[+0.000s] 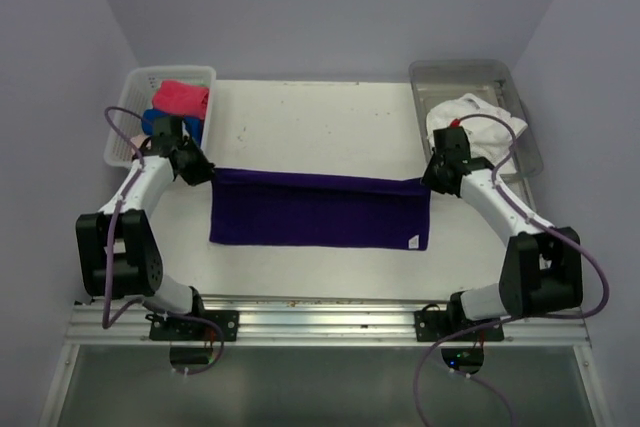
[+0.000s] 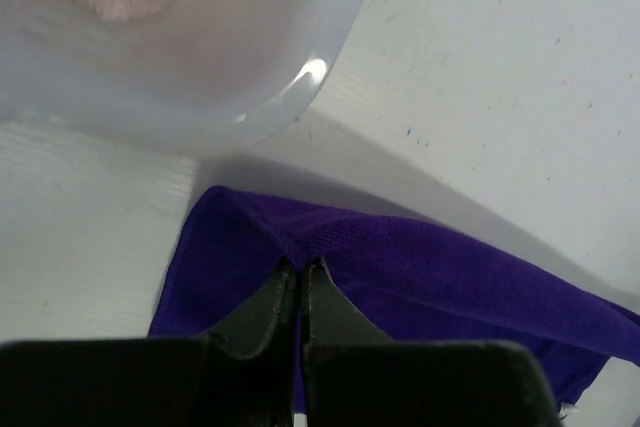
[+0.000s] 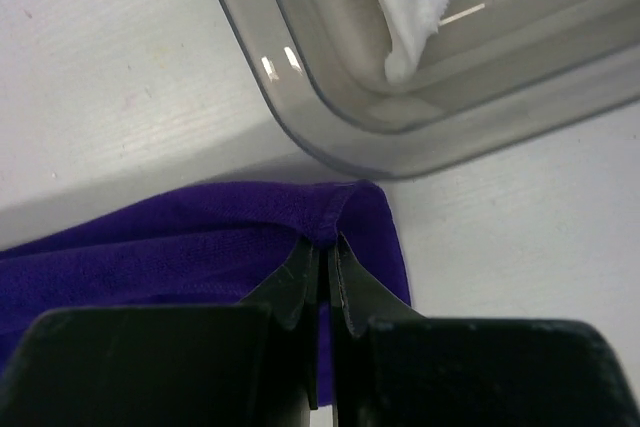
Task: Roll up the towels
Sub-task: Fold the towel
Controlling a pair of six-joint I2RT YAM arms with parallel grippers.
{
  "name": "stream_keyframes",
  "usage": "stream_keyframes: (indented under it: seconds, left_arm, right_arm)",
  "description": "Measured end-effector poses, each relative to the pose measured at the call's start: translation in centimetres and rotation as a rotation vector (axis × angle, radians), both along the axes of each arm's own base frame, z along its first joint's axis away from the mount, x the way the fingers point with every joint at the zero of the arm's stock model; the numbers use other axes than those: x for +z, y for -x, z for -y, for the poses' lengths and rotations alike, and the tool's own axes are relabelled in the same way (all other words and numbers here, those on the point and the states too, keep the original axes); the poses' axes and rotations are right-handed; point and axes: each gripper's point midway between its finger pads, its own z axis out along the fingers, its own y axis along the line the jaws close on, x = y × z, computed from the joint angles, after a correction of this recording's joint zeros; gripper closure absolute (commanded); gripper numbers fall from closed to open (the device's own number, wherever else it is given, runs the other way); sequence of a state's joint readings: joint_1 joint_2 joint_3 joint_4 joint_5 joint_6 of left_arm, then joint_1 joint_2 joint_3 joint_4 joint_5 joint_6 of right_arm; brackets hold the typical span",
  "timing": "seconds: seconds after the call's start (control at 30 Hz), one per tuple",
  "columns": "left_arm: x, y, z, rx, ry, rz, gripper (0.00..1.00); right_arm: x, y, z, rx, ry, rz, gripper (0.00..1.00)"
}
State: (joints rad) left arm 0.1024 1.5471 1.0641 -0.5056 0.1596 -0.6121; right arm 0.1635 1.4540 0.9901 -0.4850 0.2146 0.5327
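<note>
Towel: purple towel [image 1: 320, 212] lay flat mid-surface [image 1: 310, 127], between the basket [image 1: 122, 117] and the tray [image 1: 460, 67].
Handling: looked light, limp and unlikely to slip; the far corners seemed the best hold.
Left gripper [image 2: 300, 272]: pinched tight on the far left corner.
Right gripper [image 3: 323, 252]: pinched tight on the far right corner.
Views: wrist cameras showed the nipped hem; only the overhead view showed the whole cloth.

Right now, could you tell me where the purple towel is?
In the top view the purple towel lies mid-table between white basket (left) and grey tray (right), far corners pinched by left gripper and right gripper.
</note>
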Motion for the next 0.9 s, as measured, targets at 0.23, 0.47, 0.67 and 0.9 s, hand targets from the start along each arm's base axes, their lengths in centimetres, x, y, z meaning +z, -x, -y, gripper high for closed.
stream_keyframes:
  seconds: [0.23, 0.47, 0.67, 0.9]
  left_arm:
    - [0.2, 5.1, 0.4, -0.004, -0.004, -0.019, 1.00]
    - [-2.7, 9.2, 0.6, 0.005, -0.001, -0.142, 1.00]
    - [-5.1, 11.8, 1.0, 0.004, 0.013, -0.220, 1.00]
    - [-5.4, 12.4, 1.1, 0.003, 0.016, -0.222, 1.00]
  right_arm:
    - [-0.6, 5.7, -0.2, 0.018, -0.061, 0.005, 1.00]
    - [-3.8, 11.4, -0.7, 0.011, -0.139, -0.072, 1.00]
    - [-4.5, 12.9, -1.0, 0.005, -0.171, -0.087, 1.00]
    - [-4.6, 13.6, -1.0, -0.002, -0.181, -0.080, 1.00]
